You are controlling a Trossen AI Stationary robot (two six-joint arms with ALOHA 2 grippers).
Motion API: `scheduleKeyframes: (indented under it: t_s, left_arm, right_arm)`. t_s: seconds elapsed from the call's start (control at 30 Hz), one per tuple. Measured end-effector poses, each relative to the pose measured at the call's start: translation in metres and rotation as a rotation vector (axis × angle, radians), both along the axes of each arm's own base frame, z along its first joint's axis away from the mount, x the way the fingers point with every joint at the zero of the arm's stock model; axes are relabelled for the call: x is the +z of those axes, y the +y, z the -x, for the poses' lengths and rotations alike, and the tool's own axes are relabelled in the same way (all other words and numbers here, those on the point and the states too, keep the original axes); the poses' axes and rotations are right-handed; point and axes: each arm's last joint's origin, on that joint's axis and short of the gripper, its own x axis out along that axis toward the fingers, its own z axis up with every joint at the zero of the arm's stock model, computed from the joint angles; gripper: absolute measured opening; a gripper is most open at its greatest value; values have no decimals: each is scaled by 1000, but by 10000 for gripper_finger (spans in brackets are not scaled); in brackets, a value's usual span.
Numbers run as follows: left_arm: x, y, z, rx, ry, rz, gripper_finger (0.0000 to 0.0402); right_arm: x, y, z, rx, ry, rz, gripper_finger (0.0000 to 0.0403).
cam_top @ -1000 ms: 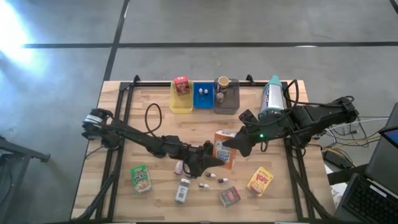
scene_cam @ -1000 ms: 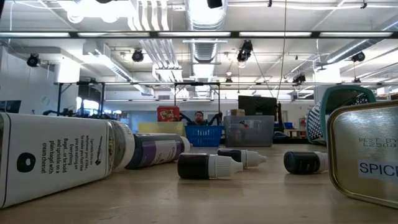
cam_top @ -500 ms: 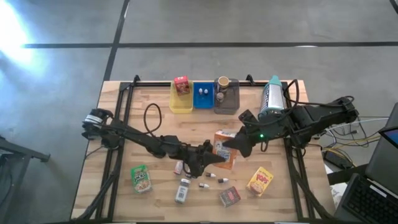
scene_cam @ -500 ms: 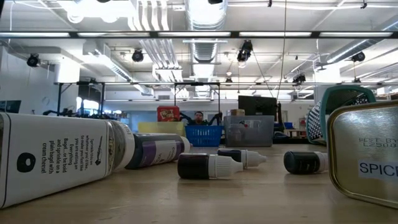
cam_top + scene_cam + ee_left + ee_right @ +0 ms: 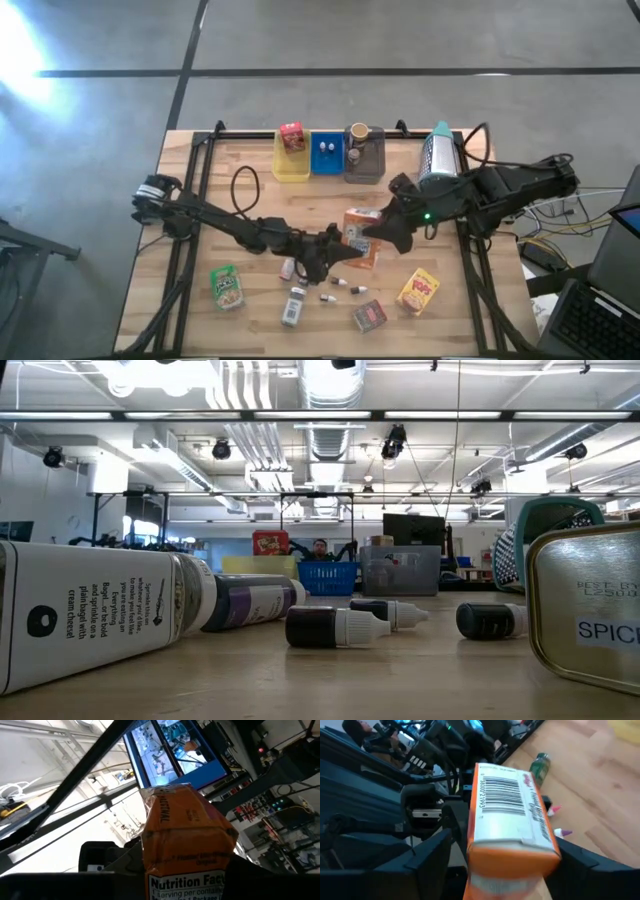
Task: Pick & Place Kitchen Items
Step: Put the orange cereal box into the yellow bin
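Above the table's middle, an orange snack box (image 5: 360, 240) hangs between my two grippers. My left gripper (image 5: 338, 250) reaches in from the left and is shut on it. My right gripper (image 5: 384, 232) comes from the right and is open. Its fingers (image 5: 432, 857) stand on either side of the box's barcode end (image 5: 507, 800), apart from it. On the table near them lie a green pouch (image 5: 228, 287), a yellow box (image 5: 418, 291), a small jar (image 5: 293, 306), a reddish box (image 5: 369, 316) and tiny vials (image 5: 340, 290). My left gripper pinches the orange box between its two fingers at the end with the nutrition panel (image 5: 186, 884). The fingers come from the table's left, slanting a little upward. The box sticks out past them, lifted clear of the table.
At the far edge stand a yellow tray (image 5: 281, 168) with a red box (image 5: 292, 137), a blue tray (image 5: 325, 165) and a grey tray (image 5: 372, 165) with a brown cup (image 5: 357, 133). A metal grater (image 5: 437, 155) lies at the far right. A white bottle (image 5: 90, 610) and a tin (image 5: 590, 610) lie close to the low camera.
My right gripper has opened off the orange box and its wrist has rolled a little. The box stays where it was, in my left gripper's hold.
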Motion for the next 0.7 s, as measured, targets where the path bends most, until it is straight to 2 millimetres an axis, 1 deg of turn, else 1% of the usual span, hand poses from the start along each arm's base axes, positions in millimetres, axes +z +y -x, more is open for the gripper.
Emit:
scheduleKeyframes:
  t_s: [0.17,0.27,0.33,0.47,0.53,0.6,0.7]
  left_arm:
    - [2,2,1,61,-14,31,131]
    - [2,3,5,69,-28,111,130]
    - [3,5,11,59,-20,191,130]
    - [14,14,38,19,-40,432,131]
    - [20,19,53,-12,-50,588,130]
    - [26,24,68,-50,-43,738,130]
    - [40,31,89,-132,-48,956,130]
  right_arm:
    - [13,-8,19,-43,-57,48,297]
    - [22,-16,34,-82,-100,92,301]
    - [25,-21,47,-112,-96,126,296]
    - [22,-31,69,-193,-19,204,278]
    - [19,-35,75,-241,9,238,269]
    - [16,-36,75,-255,22,289,260]
    - [6,-32,64,-213,63,398,248]
